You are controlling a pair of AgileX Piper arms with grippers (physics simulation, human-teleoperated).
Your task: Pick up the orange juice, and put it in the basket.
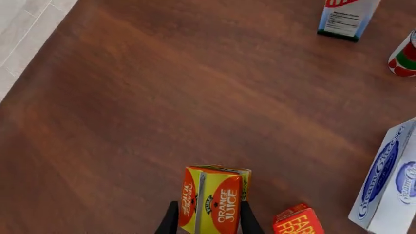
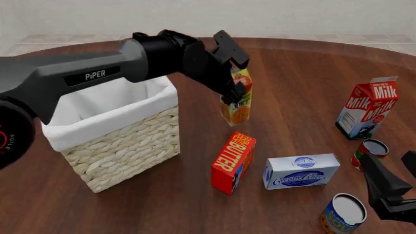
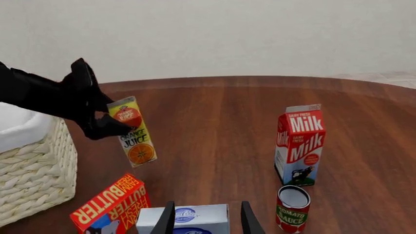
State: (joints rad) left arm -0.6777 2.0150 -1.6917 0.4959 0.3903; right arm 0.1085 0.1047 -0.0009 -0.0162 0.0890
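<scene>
The orange juice hangs in the air, tilted, between the basket and the other groceries, lifted off the table because the left gripper has it clamped by its upper part. The carton sits just beside the basket's near corner rather than over the opening, which suggests the carrying step is under way and the drop is not yet due. In the left wrist view the two dark fingers press against opposite faces of the carton, closed only as far as its width allows, with the table's wood far below. The lean of the carton probably follows the angle of the wrist, so it will need to clear the white cloth rim before release. The right gripper hovers low near the table's front edge, its jaws parted with nothing between them, to the right of the blue-and-white box. The butter box, milk carton, tomato can and another can stand apart from the carrying path.
</scene>
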